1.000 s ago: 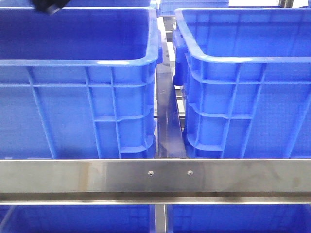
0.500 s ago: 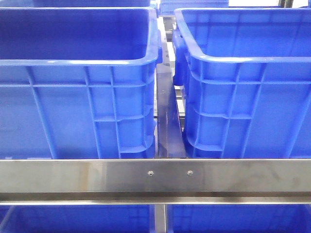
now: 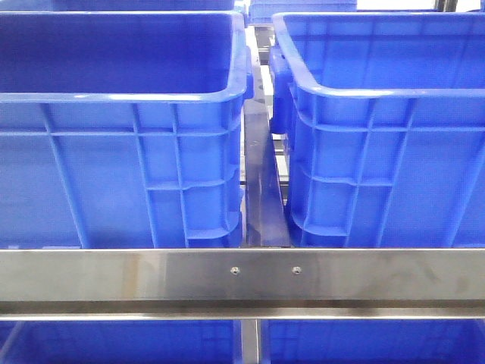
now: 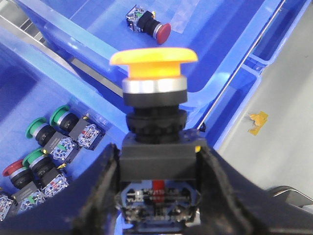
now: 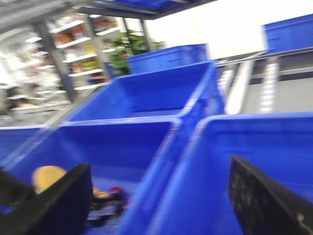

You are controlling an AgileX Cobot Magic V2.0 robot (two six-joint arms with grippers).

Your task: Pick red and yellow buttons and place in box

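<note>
Steel framing fills the near foreground: a brushed metal rail [image 3: 242, 277] with two small screws runs across the front view, and behind it two ribbed blue plastic crates stand side by side, the left crate [image 3: 121, 174] and the right crate [image 3: 386, 174], parted by a narrow gap where a dark metal strip [image 3: 261, 189] runs away from the camera. Both crates are open-topped with thick rounded rims, and the space above them is free of any arm. Compared with a second ago, the dark object that showed at the top left corner over the left crate is gone from the front view. On the left wrist view, the left gripper [image 4: 159, 196] is clamped on the black body of a yellow button [image 4: 154, 56] (a mushroom-shaped orange-yellow cap on a silver collar), held upright above a crate's bright blue rim. Past that rim a red button [image 4: 149, 23] lies on its side on a crate floor, and in another compartment lies a cluster of green-capped buttons [image 4: 54, 134], with a red-capped one beside them. Pale floor shows beyond the crate's outer edge. On the right wrist view, blurred, the right gripper [image 5: 159, 196] has its dark fingers [image 5: 264, 200] wide apart over blue crate walls, holding nothing.
</note>
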